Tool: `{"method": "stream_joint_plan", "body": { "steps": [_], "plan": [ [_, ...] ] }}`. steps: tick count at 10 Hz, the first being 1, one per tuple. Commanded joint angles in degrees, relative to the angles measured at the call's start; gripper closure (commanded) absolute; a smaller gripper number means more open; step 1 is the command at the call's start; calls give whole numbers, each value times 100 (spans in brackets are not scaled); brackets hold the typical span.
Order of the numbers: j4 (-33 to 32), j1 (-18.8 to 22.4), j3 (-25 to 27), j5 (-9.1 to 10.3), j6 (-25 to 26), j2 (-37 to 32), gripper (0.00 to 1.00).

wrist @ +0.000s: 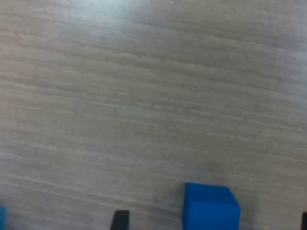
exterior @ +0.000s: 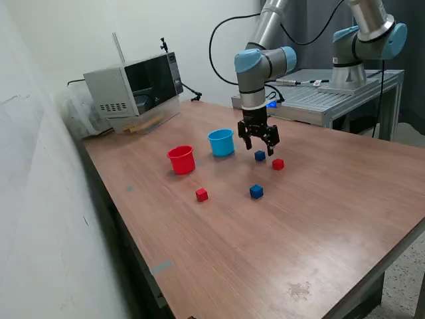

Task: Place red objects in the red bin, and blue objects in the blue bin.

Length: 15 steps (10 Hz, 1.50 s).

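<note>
A: How many cubes are on the table (exterior: 319,219)?

B: Four. Two are red: one red cube (exterior: 202,195) in front of the red cup (exterior: 181,159), another red cube (exterior: 277,164) at the exterior view's right of the gripper (exterior: 258,142). Two are dark blue: one blue cube (exterior: 259,155) just below the gripper's fingers, and a second blue cube (exterior: 256,191) nearer the camera, well apart from it.

A: And the cups?

B: Two, one red and one light-blue cup (exterior: 221,142), side by side (both upright, nothing visible inside from this angle).

A: Is the claw holding anything?

B: No. It hangs above the table with its fingers spread wide. In the wrist view the blue cube (wrist: 209,207) just below the gripper lies on the wood between the two dark fingertips (wrist: 120,220), touching neither.
</note>
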Motion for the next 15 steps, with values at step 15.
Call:
{"method": "stream_joint_plan", "body": {
  "steps": [15],
  "plan": [
    [626, -517, -253, 316, -308, -1222, 100]
  ]
}}
